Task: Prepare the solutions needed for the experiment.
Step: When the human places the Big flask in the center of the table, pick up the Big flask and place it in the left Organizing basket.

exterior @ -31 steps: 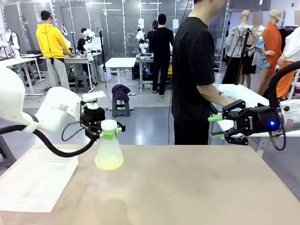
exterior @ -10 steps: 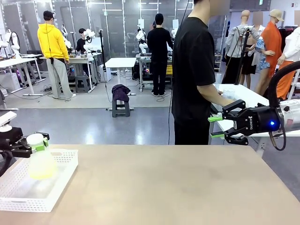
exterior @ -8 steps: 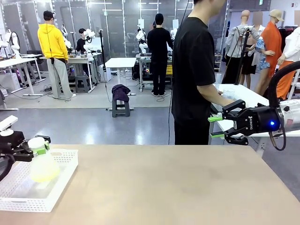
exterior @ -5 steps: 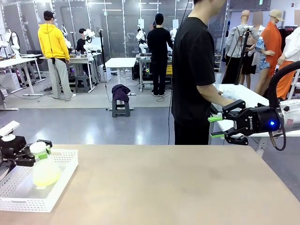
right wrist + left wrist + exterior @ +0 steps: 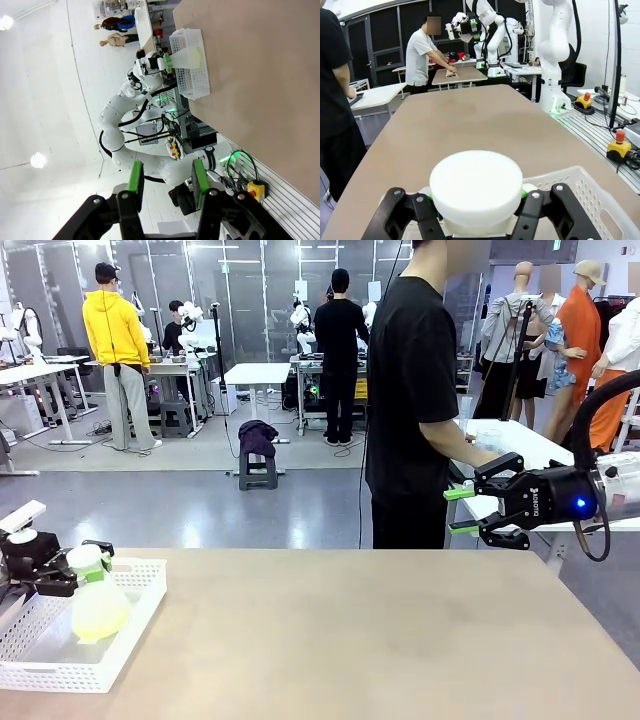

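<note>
Now | left tool (image 5: pixel 78 570) clenched on flask (image 5: pixel 98 605) neck, seemingly | right tool (image 5: pixel 462 510) released, empty

At the table's (image 5: pixel 350 640) left edge a basket (image 5: pixel 120 640), in it a flask (image 5: pixel 98 608) holding the solutions (image 5: pixel 100 623), left gripper (image 5: pixel 78 565) at its neck; right gripper (image 5: pixel 462 510) off the far right corner, a person (image 5: pixel 412 400) behind the far edge.

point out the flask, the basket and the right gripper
flask (image 5: pixel 98 610), front view, on its yellow-green lower body
basket (image 5: pixel 140 605), front view, on its right wall
right gripper (image 5: pixel 458 511), front view, midway between its fingertips
</note>
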Robot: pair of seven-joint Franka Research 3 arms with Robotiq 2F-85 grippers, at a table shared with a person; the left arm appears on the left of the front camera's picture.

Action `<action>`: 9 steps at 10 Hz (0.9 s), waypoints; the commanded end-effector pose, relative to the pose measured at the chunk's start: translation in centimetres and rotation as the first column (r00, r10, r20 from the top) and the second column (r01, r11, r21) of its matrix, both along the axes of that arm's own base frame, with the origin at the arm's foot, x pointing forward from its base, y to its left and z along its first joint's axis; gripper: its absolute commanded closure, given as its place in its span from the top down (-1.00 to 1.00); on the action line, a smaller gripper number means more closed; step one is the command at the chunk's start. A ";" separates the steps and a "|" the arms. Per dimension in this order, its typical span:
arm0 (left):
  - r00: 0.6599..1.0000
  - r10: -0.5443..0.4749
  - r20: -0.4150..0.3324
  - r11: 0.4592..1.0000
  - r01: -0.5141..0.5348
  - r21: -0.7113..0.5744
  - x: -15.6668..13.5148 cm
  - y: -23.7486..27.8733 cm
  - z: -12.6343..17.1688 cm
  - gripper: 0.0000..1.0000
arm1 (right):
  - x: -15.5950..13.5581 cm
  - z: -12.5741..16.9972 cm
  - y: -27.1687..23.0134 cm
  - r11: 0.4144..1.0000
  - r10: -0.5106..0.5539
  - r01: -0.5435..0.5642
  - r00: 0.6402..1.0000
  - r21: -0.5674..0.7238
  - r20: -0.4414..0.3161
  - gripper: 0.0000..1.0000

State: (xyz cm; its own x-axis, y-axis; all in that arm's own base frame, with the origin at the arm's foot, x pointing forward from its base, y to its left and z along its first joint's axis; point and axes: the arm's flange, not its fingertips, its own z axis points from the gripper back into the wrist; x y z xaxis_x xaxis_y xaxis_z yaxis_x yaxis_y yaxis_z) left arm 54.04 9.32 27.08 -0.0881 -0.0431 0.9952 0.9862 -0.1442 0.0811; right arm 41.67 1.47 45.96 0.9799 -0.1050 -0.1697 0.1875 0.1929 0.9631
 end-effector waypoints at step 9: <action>1.000 0.002 -0.012 1.000 -0.002 -0.020 -0.7 1.3 -1.0 1.00 | -0.1 0.2 0.0 1.000 0.000 0.000 1.000 0.004 0.006 0.00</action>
State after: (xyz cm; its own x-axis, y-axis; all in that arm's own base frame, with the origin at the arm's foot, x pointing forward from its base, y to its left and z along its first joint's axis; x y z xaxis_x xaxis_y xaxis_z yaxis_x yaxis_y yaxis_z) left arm 53.55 10.49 26.14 -0.0694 -0.0566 0.9960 0.9868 -0.1504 0.0602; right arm 41.67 1.47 45.96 0.9799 -0.1050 -0.1697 0.1875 0.1929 0.9631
